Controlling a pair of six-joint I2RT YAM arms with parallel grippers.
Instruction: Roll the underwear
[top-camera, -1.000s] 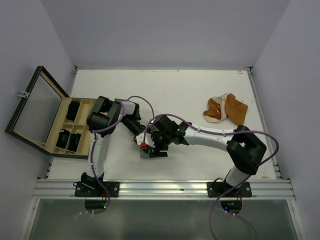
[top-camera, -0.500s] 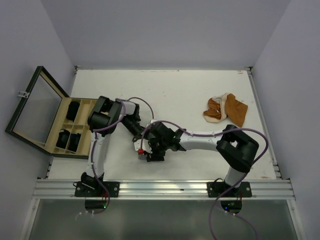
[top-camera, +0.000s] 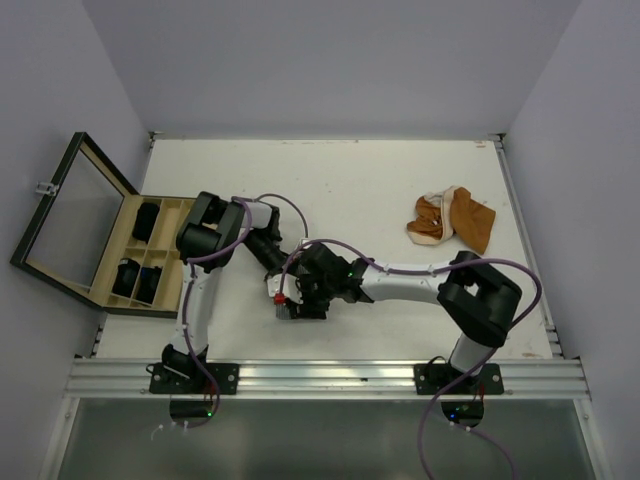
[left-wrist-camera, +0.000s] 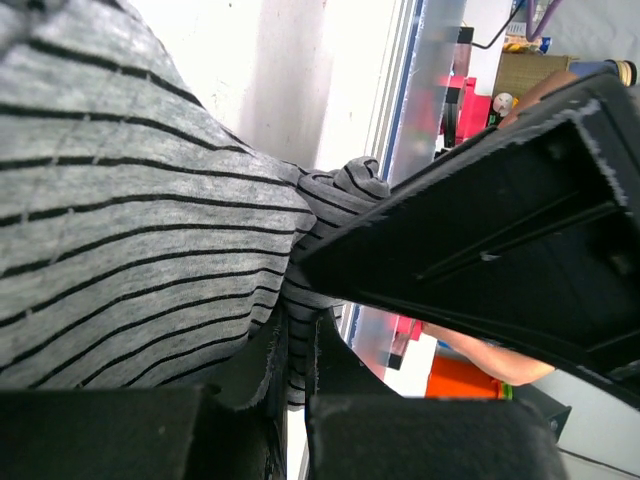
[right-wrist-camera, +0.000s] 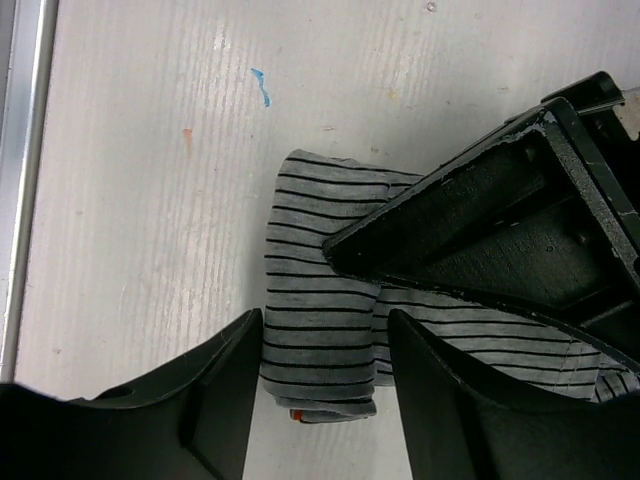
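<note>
The grey striped underwear (right-wrist-camera: 318, 300) lies partly rolled on the white table, seen small near the front edge from above as the striped underwear (top-camera: 285, 310). My left gripper (left-wrist-camera: 297, 342) is shut on a fold of the striped underwear (left-wrist-camera: 130, 220); its black body (right-wrist-camera: 500, 230) lies over the cloth in the right wrist view. My right gripper (right-wrist-camera: 325, 328) is open and straddles the rolled end, one finger (right-wrist-camera: 225, 385) against its left edge, the other finger (right-wrist-camera: 440, 400) a sliver off its right edge. From above, the left gripper (top-camera: 277, 267) and right gripper (top-camera: 292, 298) meet over the cloth.
An orange-brown underwear piece (top-camera: 452, 220) lies crumpled at the right back of the table. A wooden compartment box (top-camera: 112, 250) with its glass lid (top-camera: 70, 215) raised stands on the table at the left edge, with black rolled pieces (top-camera: 147, 220) in it. The aluminium rail (top-camera: 330, 375) runs along the near edge.
My right gripper has slid a little left along the cloth and narrowed its jaws around the rolled end. The left arm has barely moved.
</note>
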